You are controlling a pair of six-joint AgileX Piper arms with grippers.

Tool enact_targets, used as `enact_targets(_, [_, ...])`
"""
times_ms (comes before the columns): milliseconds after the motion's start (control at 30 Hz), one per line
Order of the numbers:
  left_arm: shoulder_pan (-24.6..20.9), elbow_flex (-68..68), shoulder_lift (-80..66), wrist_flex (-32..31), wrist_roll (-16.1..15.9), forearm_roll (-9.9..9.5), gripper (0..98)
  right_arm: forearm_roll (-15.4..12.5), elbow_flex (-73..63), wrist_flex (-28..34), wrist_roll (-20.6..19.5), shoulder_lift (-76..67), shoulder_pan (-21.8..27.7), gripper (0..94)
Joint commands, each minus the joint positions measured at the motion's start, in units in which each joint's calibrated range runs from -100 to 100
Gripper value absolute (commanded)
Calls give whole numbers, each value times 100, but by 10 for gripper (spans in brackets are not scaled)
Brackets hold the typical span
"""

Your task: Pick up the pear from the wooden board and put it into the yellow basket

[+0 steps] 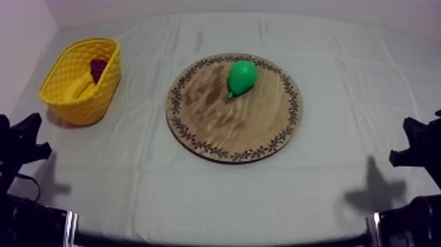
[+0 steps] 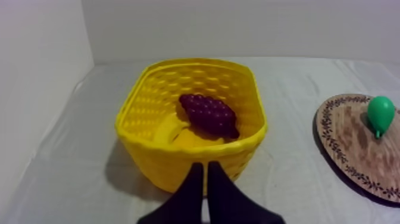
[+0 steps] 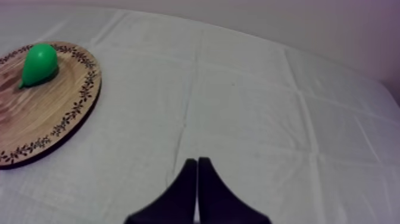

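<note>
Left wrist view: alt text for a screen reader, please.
A yellow basket sits on the grey-white cloth just beyond the left gripper, which is shut on nothing. It holds a bunch of grapes and a banana; a green pear lies on the round wooden board nearby.

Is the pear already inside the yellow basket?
No, the pear lies on the wooden board, while the yellow basket holds a bunch of grapes and a banana.

No legible text or markings.
</note>
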Motion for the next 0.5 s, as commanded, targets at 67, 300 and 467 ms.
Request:
enact_targets(67, [-13,-5,0,-109,251,45,0,0,5,0,1,1,-3,5])
enact_targets(300, [-7,-11,0,-109,277,20,0,0,5,0,1,1,-3,5])
enact_targets(467, [-25,-205,195,-138,431,-127,0,0,5,0,1,1,-3,5])
